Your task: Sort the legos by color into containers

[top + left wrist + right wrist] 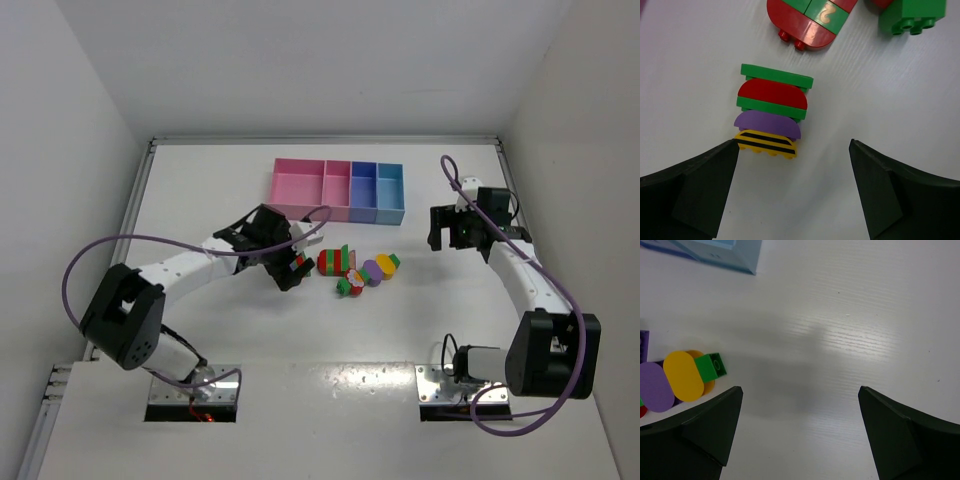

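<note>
Item: striped lego stack (772,112), green, red, purple and yellow-black. Lies on the surface, unsorted, just ahead of the left gripper (794,150); jaws spread, nothing held. Right gripper (800,390): jaws spread, hovering right of the loose legos (360,268). Containers (350,215): apart, beyond the pile. Step, as judged: pickup approach. Next: centre on the stack, descend, close.

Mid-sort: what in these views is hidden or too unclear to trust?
Left wrist: red-green piece and green brick cut off by top edge.
Right wrist: purple lego cut by left edge; light blue bin mostly out of frame.
Top view: striped stack too small, crowded by left gripper.
</note>
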